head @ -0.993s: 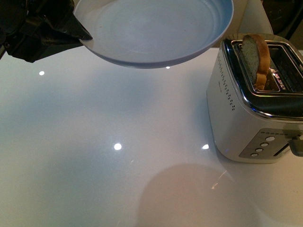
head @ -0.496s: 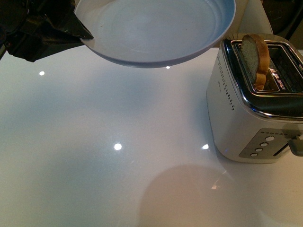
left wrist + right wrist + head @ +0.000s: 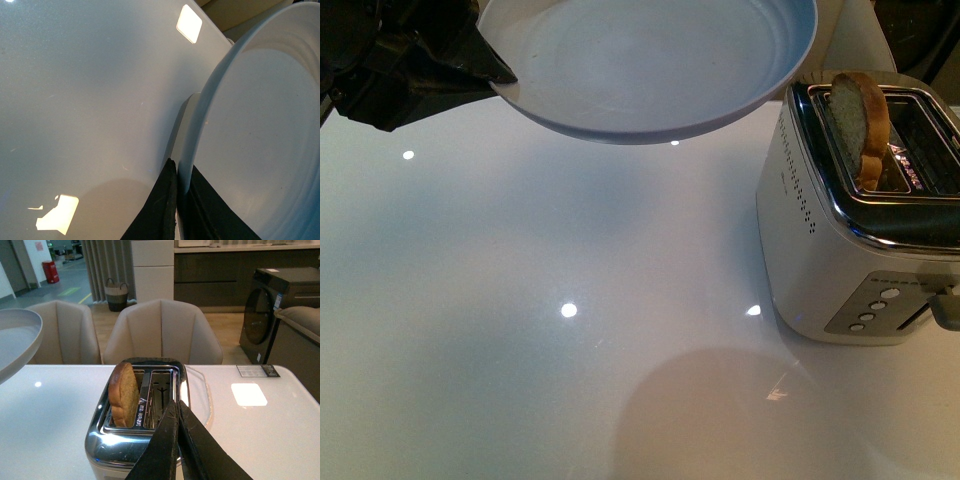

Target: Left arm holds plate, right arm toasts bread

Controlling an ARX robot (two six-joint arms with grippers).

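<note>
Fingers [image 3: 162, 205] of the left gripper [image 3: 492, 68] pinch the plate [image 3: 650, 60] at its rim, holding it raised beside the toaster [image 3: 820, 250]; nothing has shifted since a second ago. Right gripper [image 3: 176, 407] fingers are pressed together, empty, above the toaster. Bread [image 3: 860, 120] stays upright in the slot nearer the plate, so transfer is judged pending.

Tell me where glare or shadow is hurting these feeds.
Front view: pinpoint light glints on the glossy table, soft shadow under the plate, left claw underexposed. Left wrist view: bright rectangular reflections, plate rim close but readable. Right wrist view: one glare patch on the table, bread and toaster sharp.
</note>
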